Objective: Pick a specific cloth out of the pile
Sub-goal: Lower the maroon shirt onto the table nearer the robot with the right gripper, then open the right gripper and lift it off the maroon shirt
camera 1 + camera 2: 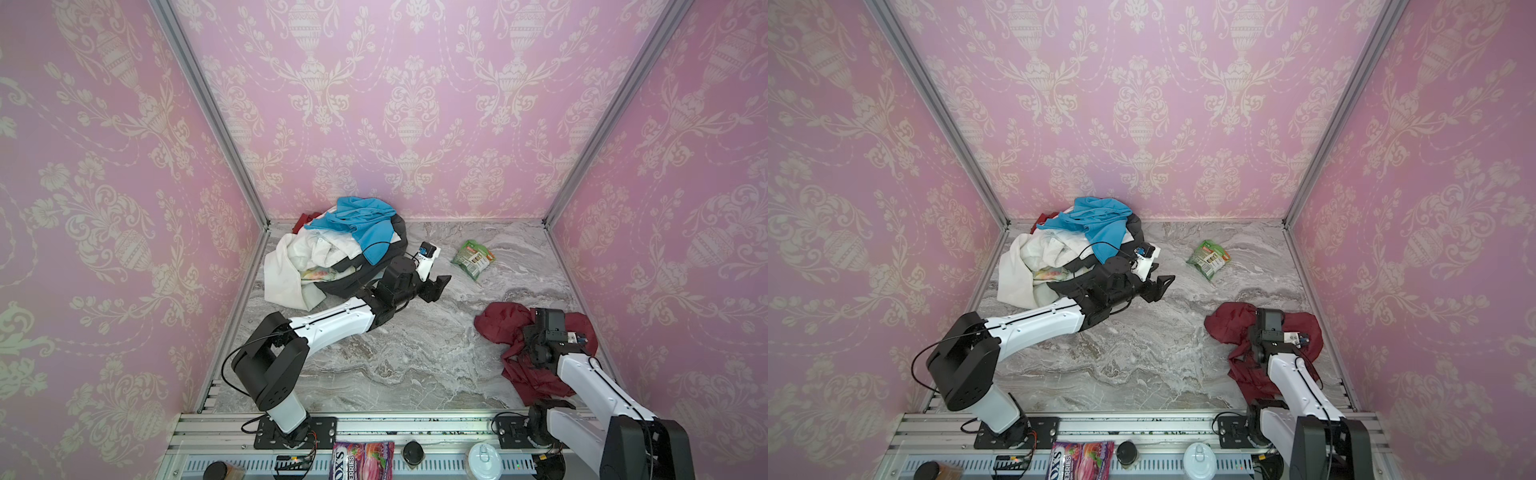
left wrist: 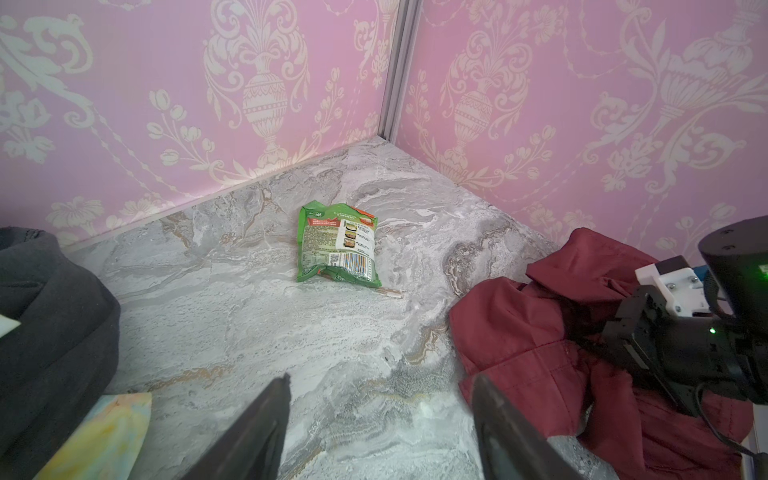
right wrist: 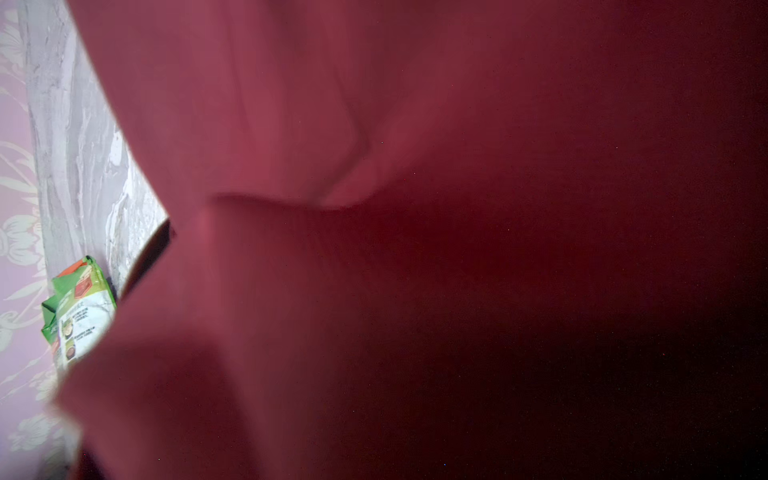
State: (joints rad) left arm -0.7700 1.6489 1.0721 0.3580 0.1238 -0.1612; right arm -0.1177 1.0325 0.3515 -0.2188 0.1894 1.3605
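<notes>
The cloth, dark red, lies crumpled at the right side of the tabletop, well apart from the pile in the far left corner. Our right gripper sits among its folds, closed. The fabric fills the right wrist view, and we cannot tell whether any is pinched. Our left gripper hangs just beside the pile, jaws apart and empty, over bare marble. A green packet lies near the back wall, apart from both.

Green snack packet flat on grey marble tabletop, pink patterned walls, pink sweets bag at front
</notes>
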